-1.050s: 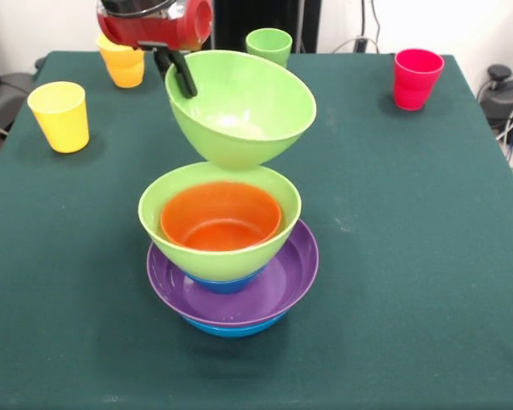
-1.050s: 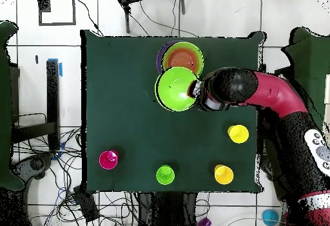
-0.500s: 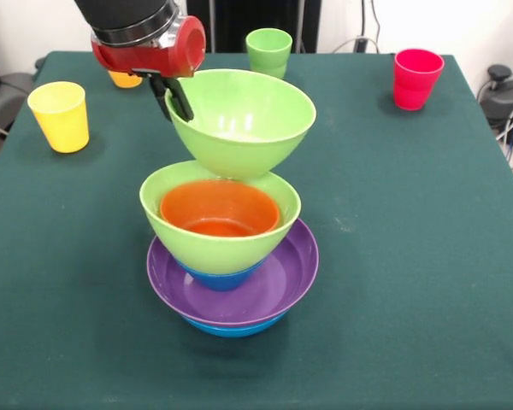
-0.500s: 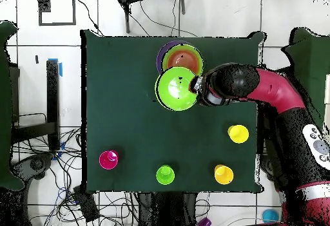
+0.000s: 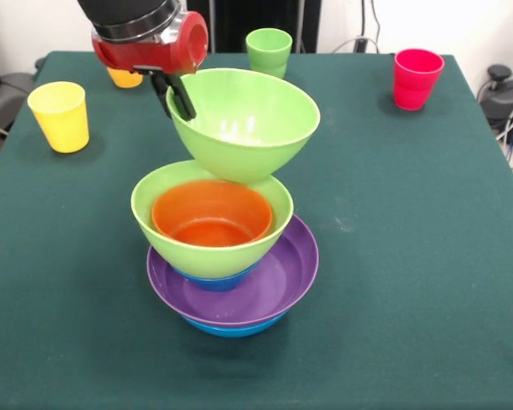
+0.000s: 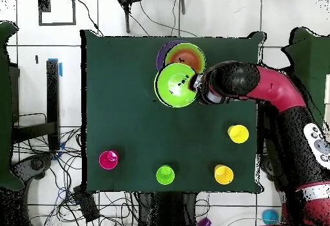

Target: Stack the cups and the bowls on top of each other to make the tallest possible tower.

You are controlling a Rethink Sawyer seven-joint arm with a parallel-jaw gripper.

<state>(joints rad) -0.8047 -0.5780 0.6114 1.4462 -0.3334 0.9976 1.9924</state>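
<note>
My gripper is shut on the left rim of a large light green bowl, which it holds tilted above the tower. The held bowl's underside meets the rear rim of the tower's upper light green bowl. That bowl holds the small orange bowl and sits on a small blue bowl. Below come the wide purple bowl and the large blue bowl. From overhead, the held bowl overlaps the tower, with the gripper at its right rim.
Four cups stand apart on the green table: yellow, orange-yellow half hidden behind the arm, light green and red. Overhead they line the edge near the robot's base, for instance the yellow cup.
The held green bowl came down and closer over the tower. The tower's upper green bowl, with the orange one inside, shifted left in the front view.
</note>
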